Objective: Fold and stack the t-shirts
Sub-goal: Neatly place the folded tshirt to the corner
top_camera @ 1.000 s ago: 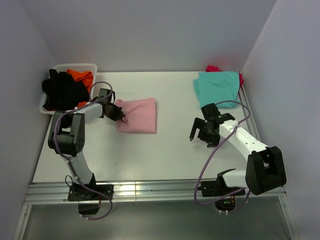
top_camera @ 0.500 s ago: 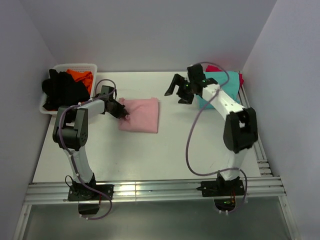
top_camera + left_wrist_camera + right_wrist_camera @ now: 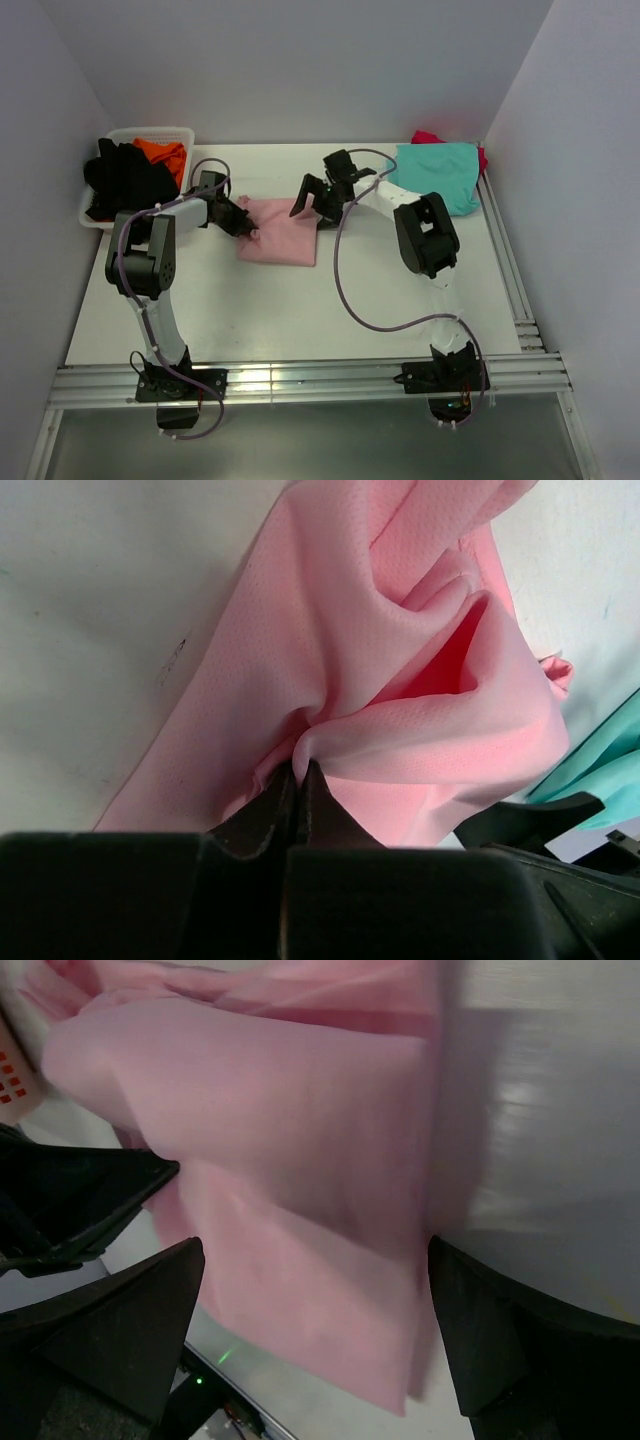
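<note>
Counting the cloth first gives five t-shirts. The light pink t-shirt point(image 3: 282, 232) lies folded in a rough square on the table, and everything else is placed from it. Well to its left sits one white plastic basket point(image 3: 150, 131) holding two shirts. The black t-shirt point(image 3: 125, 182) is heaped up and spills over the rim, with the orange t-shirt point(image 3: 166, 152) behind it. Well to the pink shirt's right, near the table's back corner, the teal t-shirt point(image 3: 438, 175) lies folded flat on the magenta t-shirt point(image 3: 428, 137), of which only a strip shows.

Two grippers are at the pink shirt. The left gripper point(image 3: 246, 229) is at its left edge, fingers pressed together on a bunched fold of the cloth, which puckers up just past the tips. The right gripper point(image 3: 311, 207) is at its back right corner, fingers spread wide on either side of the cloth's edge. Whether they touch it cannot be told.

The table point(image 3: 300, 310) is plain white, with a metal rail point(image 3: 300, 380) along its near edge. Pale walls point(image 3: 300, 70) close it in on three sides.
</note>
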Robot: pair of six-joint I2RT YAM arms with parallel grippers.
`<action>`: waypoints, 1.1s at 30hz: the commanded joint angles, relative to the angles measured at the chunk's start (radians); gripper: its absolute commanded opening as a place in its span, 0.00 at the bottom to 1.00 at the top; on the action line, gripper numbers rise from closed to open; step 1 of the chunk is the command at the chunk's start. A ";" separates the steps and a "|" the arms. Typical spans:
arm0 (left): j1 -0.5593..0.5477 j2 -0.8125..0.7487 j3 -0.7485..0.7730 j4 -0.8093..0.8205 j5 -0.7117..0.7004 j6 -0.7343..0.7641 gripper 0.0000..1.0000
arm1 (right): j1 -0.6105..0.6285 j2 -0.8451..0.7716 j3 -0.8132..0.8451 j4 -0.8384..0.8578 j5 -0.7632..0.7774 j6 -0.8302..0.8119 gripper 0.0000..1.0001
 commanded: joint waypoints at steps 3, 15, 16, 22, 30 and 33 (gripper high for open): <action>0.014 0.074 -0.001 -0.080 -0.042 0.043 0.00 | 0.062 0.072 0.095 0.075 -0.034 0.040 1.00; 0.034 0.093 0.043 -0.120 -0.050 0.079 0.09 | 0.077 0.097 0.103 0.035 -0.021 0.007 0.00; 0.034 0.090 0.052 -0.142 -0.061 0.079 0.11 | 0.074 0.092 0.112 0.018 -0.014 -0.006 0.00; 0.034 0.007 0.098 -0.223 -0.148 0.059 0.08 | 0.021 0.057 0.311 -0.195 0.063 -0.112 0.00; 0.034 -0.085 0.069 -0.240 -0.173 0.043 0.38 | -0.087 -0.019 0.459 -0.387 0.204 -0.230 0.00; 0.034 -0.131 0.026 -0.217 -0.150 0.043 0.58 | -0.125 -0.043 0.459 -0.414 0.268 -0.276 0.00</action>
